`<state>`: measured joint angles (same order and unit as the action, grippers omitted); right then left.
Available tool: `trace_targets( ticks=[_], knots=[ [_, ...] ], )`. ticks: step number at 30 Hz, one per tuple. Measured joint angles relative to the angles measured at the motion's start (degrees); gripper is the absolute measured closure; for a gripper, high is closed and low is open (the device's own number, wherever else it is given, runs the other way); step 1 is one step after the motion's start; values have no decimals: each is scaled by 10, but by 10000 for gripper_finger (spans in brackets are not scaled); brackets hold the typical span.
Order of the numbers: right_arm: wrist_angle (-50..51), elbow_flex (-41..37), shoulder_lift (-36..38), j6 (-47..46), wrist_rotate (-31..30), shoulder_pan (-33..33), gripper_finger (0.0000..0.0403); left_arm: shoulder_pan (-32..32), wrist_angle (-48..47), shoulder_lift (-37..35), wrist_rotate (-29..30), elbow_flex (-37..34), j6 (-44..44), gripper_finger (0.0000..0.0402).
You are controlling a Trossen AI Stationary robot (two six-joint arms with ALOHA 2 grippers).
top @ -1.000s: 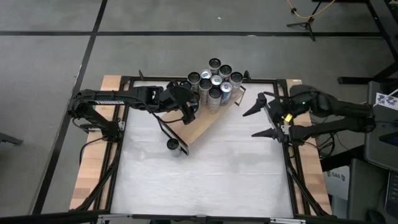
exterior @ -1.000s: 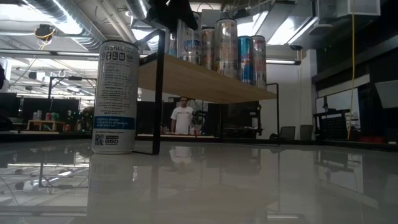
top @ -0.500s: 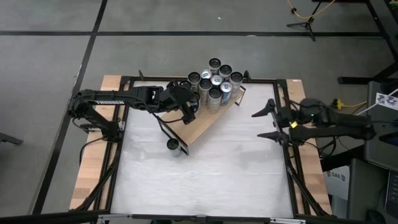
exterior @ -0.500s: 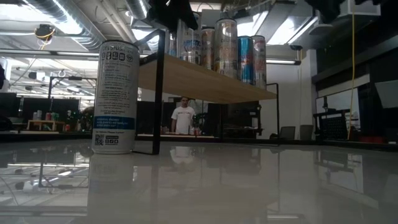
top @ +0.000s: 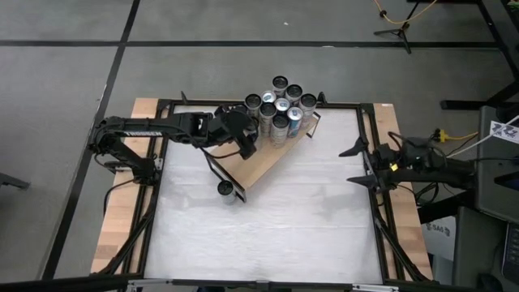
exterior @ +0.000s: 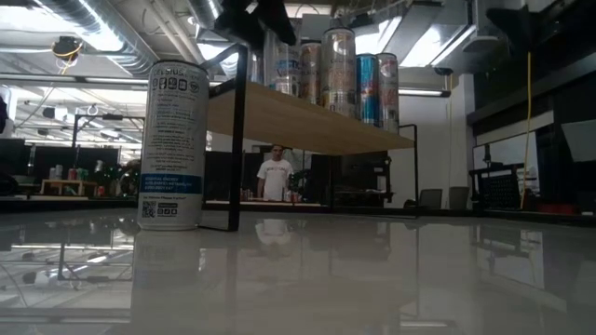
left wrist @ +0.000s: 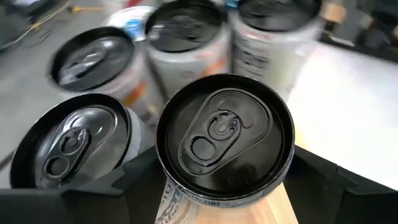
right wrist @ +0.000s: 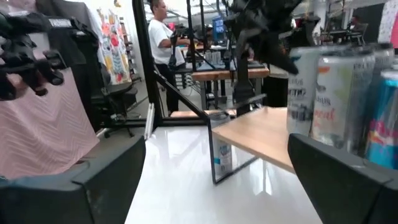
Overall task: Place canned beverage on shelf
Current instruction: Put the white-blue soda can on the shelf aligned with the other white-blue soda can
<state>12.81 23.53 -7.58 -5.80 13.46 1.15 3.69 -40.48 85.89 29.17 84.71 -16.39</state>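
Left wrist view has the left gripper point(left wrist: 224, 186) clamped on a can point(left wrist: 224, 140) over the shelf point(top: 263, 165) beside the cluster, so next it probably just lets go; right gripper point(top: 362, 165) waits wide open at the table's right edge.

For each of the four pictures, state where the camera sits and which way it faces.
High: overhead, straight down on the shelf and both arms.
Low: tabletop level, facing the lone can and shelf.
Left wrist: above the can between the left end effector's fingers.
Right wrist: from the open right end effector, facing the shelf.
All share the shelf's cans.
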Motion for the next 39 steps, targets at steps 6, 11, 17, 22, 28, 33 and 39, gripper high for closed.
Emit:
trace_targets(
  ticks=[6, 11, 17, 22, 28, 33, 39],
  knots=[
    [1, -37, 29, 0, -15, 0, 15, 1, 0, 0, -6, 0, -22, 133],
    [1, -56, 34, -2, -20, 0, 15, 0, 2, 0, -44, 0, -6, 133],
    [0, -57, 34, -3, -21, 0, 15, 1, 2, 0, -45, 0, -10, 133],
    [0, -57, 34, -3, -21, 0, 15, 1, 2, 0, -45, 0, -10, 133],
    [1, -57, 34, -3, -21, 0, 15, 1, 2, 0, -45, 0, -10, 133],
    [1, -57, 34, 0, -21, 0, 15, 1, 2, 0, -46, 0, -10, 133],
    [7, -57, 34, 6, -27, 0, 15, 1, 2, 0, -48, 0, 5, 102]
  ],
)
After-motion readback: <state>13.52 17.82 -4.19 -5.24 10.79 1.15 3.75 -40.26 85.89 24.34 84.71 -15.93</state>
